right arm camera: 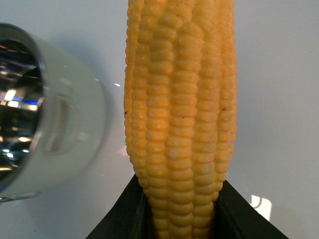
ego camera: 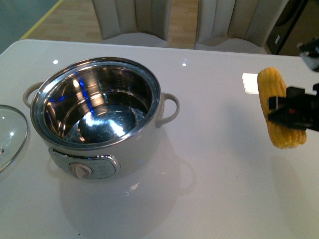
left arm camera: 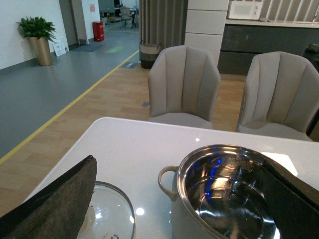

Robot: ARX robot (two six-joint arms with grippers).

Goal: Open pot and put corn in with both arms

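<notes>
Table (ego camera: 214, 189), glossy white, faces beige chairs (left arm camera: 184, 84); right gripper (ego camera: 285, 110) clamps corn (ego camera: 273, 84), left gripper (left arm camera: 178, 167) wide.

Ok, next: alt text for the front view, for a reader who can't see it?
The right gripper holds a yellow corn cob at the frame's right edge, well apart from the pot. The pot stands lidless and empty on a white table; the glass lid lies on the table to its left.

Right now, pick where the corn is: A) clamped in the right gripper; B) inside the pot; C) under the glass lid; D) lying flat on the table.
A: the right gripper is shut on the corn, off to the side of the open, empty pot.
</notes>
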